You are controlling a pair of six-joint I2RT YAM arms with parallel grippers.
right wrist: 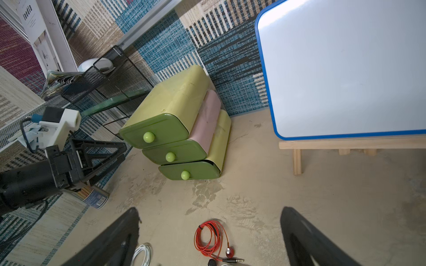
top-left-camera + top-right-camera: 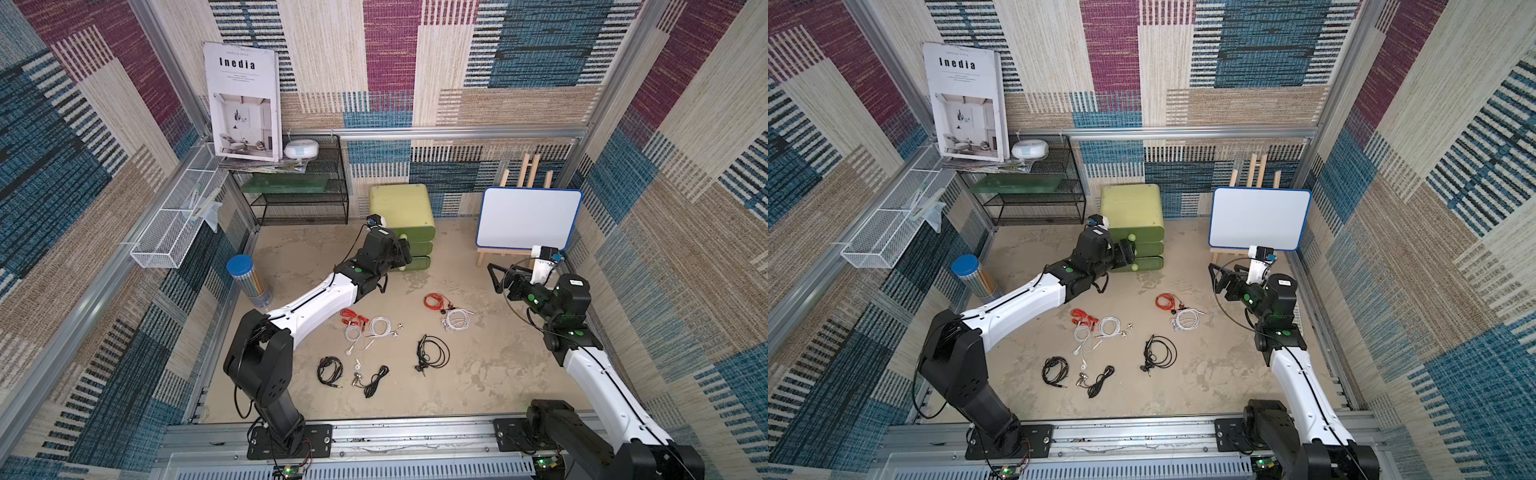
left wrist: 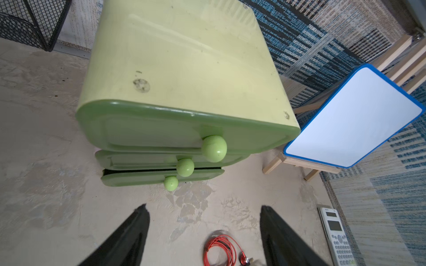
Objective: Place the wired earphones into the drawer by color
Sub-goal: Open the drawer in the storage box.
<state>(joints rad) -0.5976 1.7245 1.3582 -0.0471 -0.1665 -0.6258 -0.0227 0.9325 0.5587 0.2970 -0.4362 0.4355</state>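
1. The tabletop (image 2: 478,374) is mottled beige, scuffed in paler patches. Woven patchwork in blue, maroon and tan covers the walls around it, framed by metal rails.
2. Along the back wall stand a black mesh shelf (image 2: 299,195), a green drawer unit (image 2: 399,203) and a whiteboard (image 2: 528,218) on a wooden easel. A magazine (image 2: 241,99) titled "Inedia" leans on top of the shelf. By the left arm, a white wire basket (image 2: 174,232) hangs on the side wall, with a blue-lidded cylinder (image 2: 243,274) near it.
3. The wired earphones (image 2: 376,328) lie loose on the tabletop in front of the drawer unit, between the two arms, in red-orange, white and black bundles, some touching.
4. The left claw (image 3: 204,206) is apart and empty, facing the drawer knobs without touching them. The right claw (image 1: 209,208) is wide apart and empty, near the easel's foot.
5. The left wrist view shows a calculator (image 3: 337,237) by the wall and a dark gap above the bottom drawer front. Only the right wrist view shows the middle drawer's pink casing (image 1: 207,119). Only the top views show every bundle.
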